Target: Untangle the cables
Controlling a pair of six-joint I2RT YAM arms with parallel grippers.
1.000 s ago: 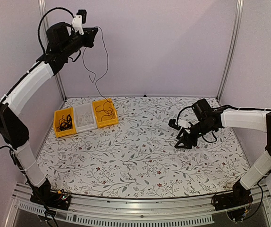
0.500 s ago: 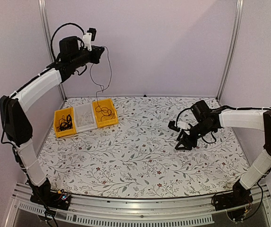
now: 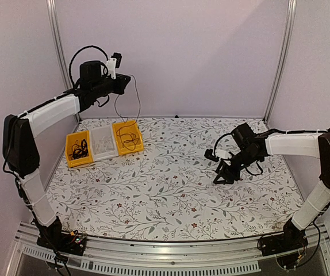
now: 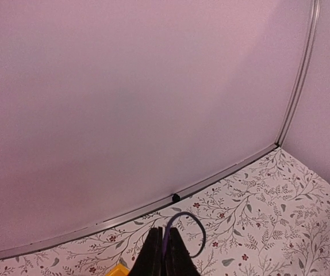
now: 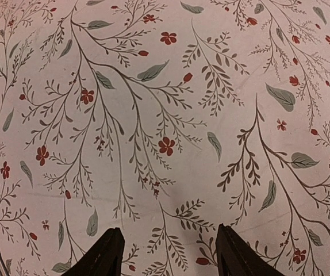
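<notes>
left gripper [image 3: 125,82]: raised high near the back wall, clenched on one thin black cable [image 4: 203,232].
held cable: hanging from the closed fingers [image 4: 175,253] in a loose loop, with the lower end down in the right yellow bin [image 3: 129,152].
cables [image 3: 128,135]: a small tangle lying inside that same bin.
second bundle [image 3: 79,150]: dark wires inside the left yellow bin [image 3: 79,164].
pale bin [image 3: 104,156]: between the two yellow ones, just beside both.
right gripper [image 5: 171,259]: low over the flowered table [image 3: 165,195], well apart from the bins, jaws spread, nothing between them.
</notes>
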